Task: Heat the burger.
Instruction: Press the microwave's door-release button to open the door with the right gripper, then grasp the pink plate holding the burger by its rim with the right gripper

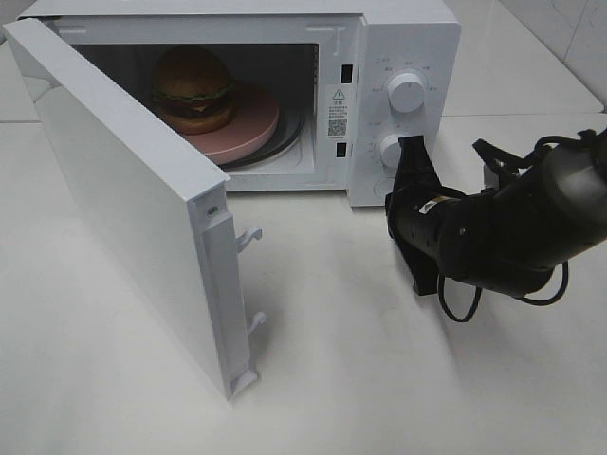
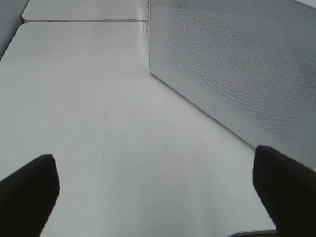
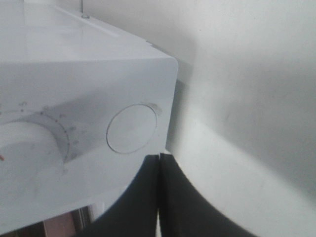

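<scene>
The burger sits on a round pink plate inside the white microwave, whose door stands wide open to the left. My right gripper is shut and empty, its tips against the control panel beside the lower knob. In the right wrist view the closed right gripper points at the panel just beside a flat round button, with a dial further along. My left gripper is open and empty above bare table, out of the high view.
The upper knob is above the right gripper. A white dotted panel, apparently the door's outer face, stands close beside the left gripper. The white table stretches out in front of the microwave.
</scene>
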